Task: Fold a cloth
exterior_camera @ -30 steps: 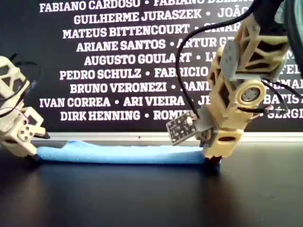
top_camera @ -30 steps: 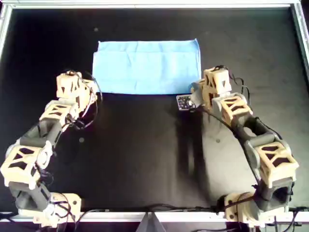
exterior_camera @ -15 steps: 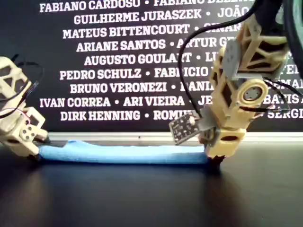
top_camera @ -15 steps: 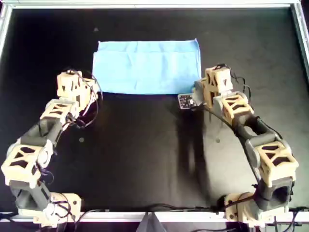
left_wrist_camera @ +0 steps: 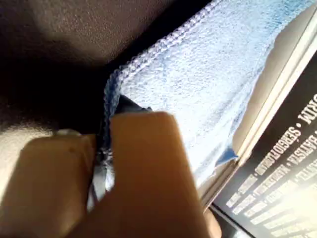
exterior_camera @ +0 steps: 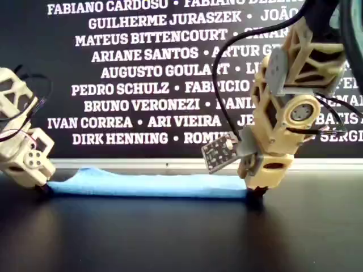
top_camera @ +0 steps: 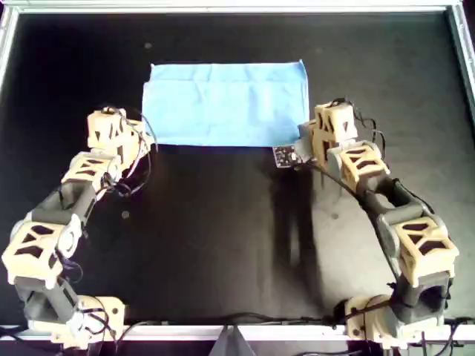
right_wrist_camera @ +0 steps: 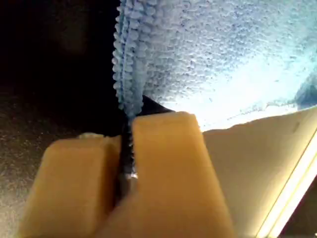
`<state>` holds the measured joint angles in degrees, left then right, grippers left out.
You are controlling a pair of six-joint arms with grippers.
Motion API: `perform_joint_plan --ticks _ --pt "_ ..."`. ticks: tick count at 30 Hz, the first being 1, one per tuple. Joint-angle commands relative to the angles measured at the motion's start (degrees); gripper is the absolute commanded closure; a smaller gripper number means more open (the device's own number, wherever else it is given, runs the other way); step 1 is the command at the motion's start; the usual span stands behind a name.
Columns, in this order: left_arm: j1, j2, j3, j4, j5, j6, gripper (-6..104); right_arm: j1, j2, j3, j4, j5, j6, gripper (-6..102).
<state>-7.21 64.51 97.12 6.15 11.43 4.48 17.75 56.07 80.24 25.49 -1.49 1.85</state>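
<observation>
- Cloth (top_camera: 226, 104): light blue, lying flat on the black table (top_camera: 223, 237) in the far half, a little left of centre in the overhead view. It is wider than it is deep, with its far edge near the table's far rail (top_camera: 223, 9).
- First tool (left_wrist_camera: 104, 153): closed narrow on a corner of the cloth. The stitched hem runs straight out of the jaw gap, and the fabric spreads away from it.
- Second tool (right_wrist_camera: 126, 163): also pinched tight on a corner. 2 hem lines seem to lie together at the jaws, so the cloth may already be doubled there.
- The overhead view shows 1 arm (top_camera: 82, 178) at the cloth's near-left corner and the other arm (top_camera: 364, 174) at its near-right corner. The wrist views do not show which of these is first.
- In the exterior view the cloth (exterior_camera: 147, 184) lies low between the 2 arms. Its left end is raised slightly off the table and its right end is down.
- Why held this way, as a judgement: gripping both near corners keeps the near edge straight. That edge could then be lifted and carried over to the far edge as 1 fold.
- Risks: uneven lift could skew the fold, and the thin fabric could slip from such small corner grips.
</observation>
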Motion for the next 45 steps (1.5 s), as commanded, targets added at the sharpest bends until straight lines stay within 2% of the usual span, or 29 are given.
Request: perform_joint_plan --ticks 1,4,8,18,25,39,45 --pt "-1.7 1.4 -0.4 0.6 0.5 0.5 99 -0.4 1.4 -3.9 -0.3 -0.5 0.26 97" --pt "-1.7 3.3 0.3 0.6 0.5 -0.3 99 -0.4 2.3 -2.8 -0.3 -0.5 0.26 97" --pt "-1.6 5.5 0.4 0.7 -0.4 -0.3 99 -0.7 3.1 -2.7 -0.3 0.4 0.26 97" --pt "-1.6 17.0 7.3 0.7 -0.4 0.5 99 -0.7 10.8 0.5 -0.3 0.4 0.18 97" --pt "-1.6 24.5 15.4 0.7 0.4 0.5 99 -0.5 19.4 9.3 -0.3 0.4 -0.26 97" --pt "-1.7 35.2 30.8 0.7 0.6 0.5 99 0.1 40.3 33.5 -0.3 0.4 -0.62 97" --pt "-1.7 44.9 38.8 0.7 0.6 0.5 99 0.2 48.4 41.5 -0.3 0.4 -0.44 97"
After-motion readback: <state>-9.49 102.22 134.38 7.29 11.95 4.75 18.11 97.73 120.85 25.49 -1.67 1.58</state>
